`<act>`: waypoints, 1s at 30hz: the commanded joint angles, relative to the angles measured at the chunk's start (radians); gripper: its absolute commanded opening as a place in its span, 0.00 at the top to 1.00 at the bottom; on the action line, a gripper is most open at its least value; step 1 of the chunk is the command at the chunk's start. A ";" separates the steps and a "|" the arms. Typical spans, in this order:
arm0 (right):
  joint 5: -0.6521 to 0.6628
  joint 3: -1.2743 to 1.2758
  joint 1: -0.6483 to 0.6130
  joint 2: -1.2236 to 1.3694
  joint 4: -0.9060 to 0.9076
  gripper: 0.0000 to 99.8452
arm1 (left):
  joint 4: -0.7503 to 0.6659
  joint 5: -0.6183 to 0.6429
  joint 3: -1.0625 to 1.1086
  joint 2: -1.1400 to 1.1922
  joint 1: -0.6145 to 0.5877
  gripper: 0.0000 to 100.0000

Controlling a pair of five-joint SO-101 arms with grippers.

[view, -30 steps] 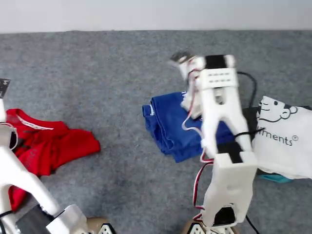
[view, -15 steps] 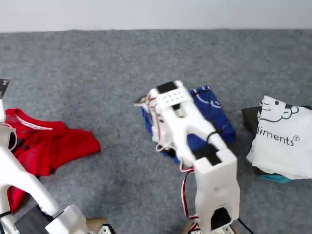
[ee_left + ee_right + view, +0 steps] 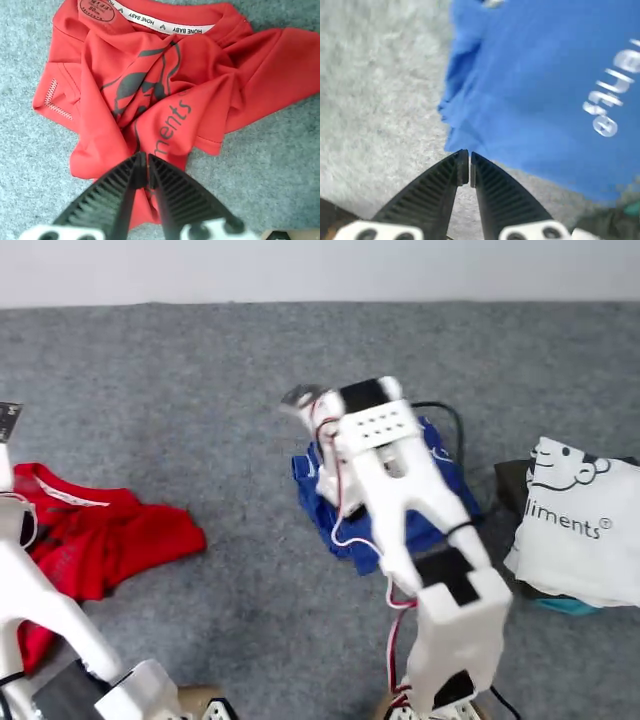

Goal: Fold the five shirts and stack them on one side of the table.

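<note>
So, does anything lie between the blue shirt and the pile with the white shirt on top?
Nothing visible does: only a narrow strip of bare grey carpet separates the blue shirt from the pile under the white shirt.

Soft, even light falls from above on the grey table (image 3: 200,390). Shadows are faint, showing as thin dark lines in the folds of the red shirt (image 3: 150,90). In the right wrist view the blue shirt (image 3: 545,90) and the table are smeared, while the right gripper (image 3: 464,167) is crisp. In the high view its tip is blurred.
</note>
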 commanded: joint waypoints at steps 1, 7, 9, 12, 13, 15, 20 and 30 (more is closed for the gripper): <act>-0.100 0.009 0.067 -0.159 0.044 0.99 | 0.009 0.008 -0.010 -0.041 0.009 0.98; -0.358 0.161 0.108 -0.292 0.035 0.98 | 0.003 0.008 -0.010 -0.041 0.009 0.98; -0.480 0.193 0.110 -0.297 0.033 0.95 | 0.003 0.008 -0.010 -0.041 0.009 0.98; -0.651 0.206 0.107 -0.292 0.015 0.87 | 0.003 0.008 -0.010 -0.041 0.009 0.98; -0.700 0.206 0.105 -0.289 -0.010 0.84 | 0.003 0.006 -0.010 -0.041 0.009 0.98; -0.789 0.201 0.104 -0.280 -0.053 0.76 | 0.003 0.006 -0.010 -0.041 0.009 0.98; -0.953 0.203 0.065 -0.271 -0.074 0.59 | 0.003 0.003 -0.010 -0.041 0.009 0.98; -1.103 0.201 0.068 -0.275 -0.005 0.57 | 0.003 0.002 -0.010 -0.041 0.008 0.98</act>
